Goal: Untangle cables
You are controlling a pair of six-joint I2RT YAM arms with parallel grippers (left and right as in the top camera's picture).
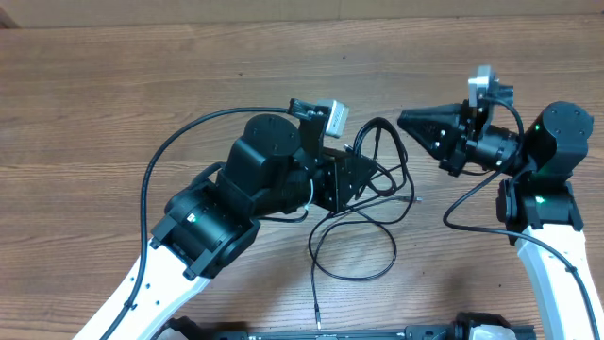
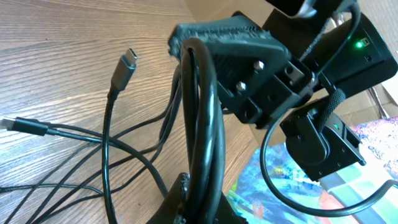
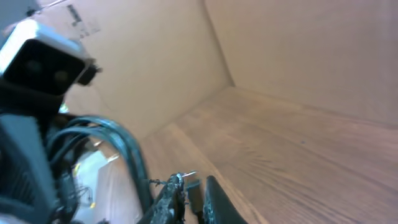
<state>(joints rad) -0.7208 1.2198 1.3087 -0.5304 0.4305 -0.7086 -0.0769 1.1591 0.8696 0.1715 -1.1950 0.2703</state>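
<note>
left end effector (image 1: pixel 366 178): clenched on cables (image 2: pixel 124 67), pointing right | right end effector (image 1: pixel 408 119): clenched, pointing left

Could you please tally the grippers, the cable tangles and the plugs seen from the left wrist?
Black two-finger grippers: 2 (left gripper, right gripper)
Tangle of thin black cables: 1
Metal-tipped plugs: 2
Total: 5
</note>
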